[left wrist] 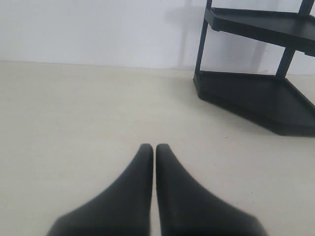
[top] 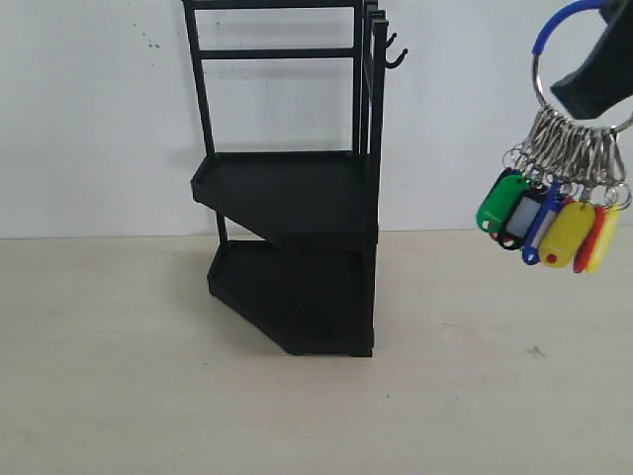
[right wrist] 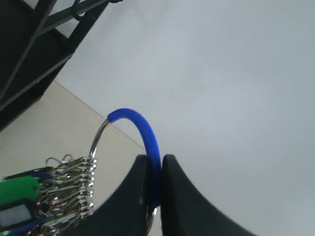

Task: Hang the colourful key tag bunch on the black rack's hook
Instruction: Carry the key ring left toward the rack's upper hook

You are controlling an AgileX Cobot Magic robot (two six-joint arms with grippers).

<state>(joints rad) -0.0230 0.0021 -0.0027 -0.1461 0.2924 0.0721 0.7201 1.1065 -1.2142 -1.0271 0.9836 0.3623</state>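
Blue-sleeved ring of the colourful key tag bunch (top: 559,213) is pinched in the closed right hand (top: 591,84), tags dangling above the desk (top: 475,376). The black rack (top: 287,188) stands well apart; its hook (top: 394,54) lies leftward in the exterior view, at similar height. The left hand (left wrist: 154,147) is closed and empty.

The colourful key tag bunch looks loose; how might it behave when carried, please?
The colourful key tag bunch dangles loosely from its blue-sleeved metal ring, so it will probably swing. The ring looks stiff. The right gripper pinches only the sleeve, so it might pivot.
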